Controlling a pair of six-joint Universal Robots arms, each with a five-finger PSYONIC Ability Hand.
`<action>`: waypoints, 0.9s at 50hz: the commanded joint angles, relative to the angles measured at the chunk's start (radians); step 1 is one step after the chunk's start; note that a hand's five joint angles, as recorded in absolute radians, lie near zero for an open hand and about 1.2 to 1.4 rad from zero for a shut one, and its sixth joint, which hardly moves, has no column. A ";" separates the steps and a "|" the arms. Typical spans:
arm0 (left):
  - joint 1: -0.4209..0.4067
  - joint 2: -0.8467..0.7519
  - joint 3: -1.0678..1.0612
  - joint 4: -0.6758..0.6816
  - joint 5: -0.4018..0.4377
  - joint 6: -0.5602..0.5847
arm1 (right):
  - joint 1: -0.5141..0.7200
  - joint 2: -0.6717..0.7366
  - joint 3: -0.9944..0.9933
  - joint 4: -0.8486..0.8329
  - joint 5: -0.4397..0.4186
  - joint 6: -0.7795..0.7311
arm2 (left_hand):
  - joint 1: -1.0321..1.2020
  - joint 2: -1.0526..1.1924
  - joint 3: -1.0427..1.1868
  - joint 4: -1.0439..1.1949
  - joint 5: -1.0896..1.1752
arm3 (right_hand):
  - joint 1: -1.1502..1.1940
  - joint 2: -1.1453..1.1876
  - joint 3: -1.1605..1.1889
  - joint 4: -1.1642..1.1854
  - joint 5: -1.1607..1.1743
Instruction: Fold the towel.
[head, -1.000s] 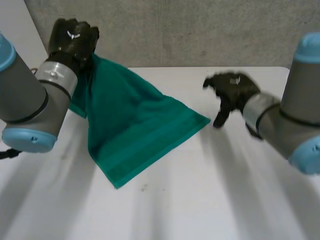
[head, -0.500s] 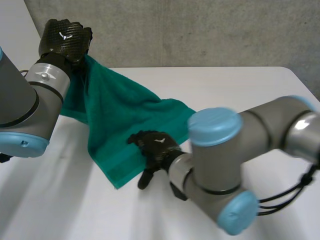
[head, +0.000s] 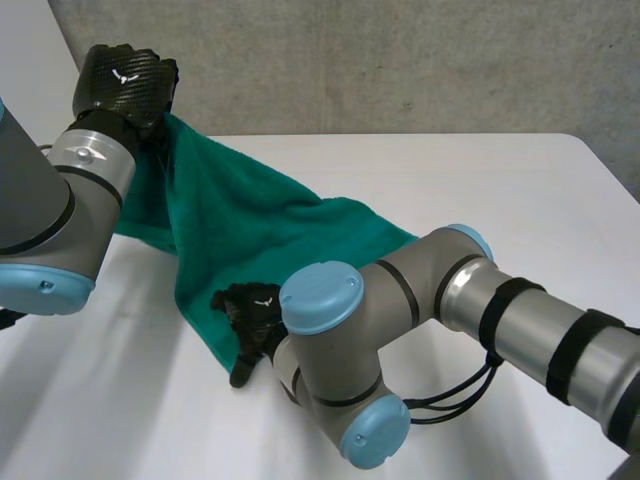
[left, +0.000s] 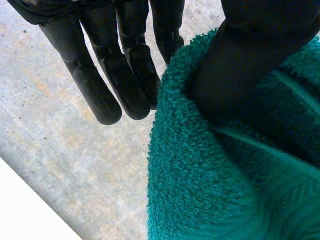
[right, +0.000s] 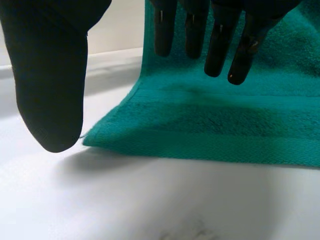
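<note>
While one corner of the green towel (head: 250, 235) was lifted clear of the white table (head: 520, 190), the left hand (head: 122, 85) was seen clamped on that corner. In the left wrist view its thumb (left: 250, 60) was pressed into the pile, with the cloth's edge bunched round it. Its straight fingers (left: 107, 75) were laid just beside that bunched edge. From this hand the towel was draped downward, and its far part was spread flat on the table. The right hand (head: 250, 318) was placed at the towel's opposite corner, at the end of the right arm (head: 420, 300), which was stretched across the table. In the right wrist view its fingers (right: 217, 42) were held straight and slightly parted above the woven band along the towel's hem. Whether the cloth was touched by their tips could not be told. Its thumb (right: 50, 75) was set well apart from them, over bare table just beside the corner, so the hand was spread wide and the towel was not gripped by it. A small white mark was seen on the back of each hand in the head view, too small to be read. A grey concrete wall (head: 400, 60) was seen beyond the left hand.
</note>
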 joint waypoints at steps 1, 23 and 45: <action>0.000 0.000 -0.010 0.001 0.001 -0.006 | 0.001 0.063 -0.084 0.000 0.039 -0.015 | 0.265 0.197 0.205 0.201 0.268 | 0.189 0.153 0.141 0.141 0.146; 0.002 0.001 -0.017 0.000 0.003 -0.008 | 0.001 0.108 -0.159 0.003 0.107 -0.113 | 0.265 0.197 0.205 0.201 0.268 | 0.274 0.239 0.226 0.226 0.231; 0.000 0.001 -0.037 0.001 0.003 -0.008 | 0.002 0.134 -0.195 0.008 0.139 -0.156 | 0.265 0.197 0.205 0.201 0.268 | 1.113 1.077 1.065 1.065 1.070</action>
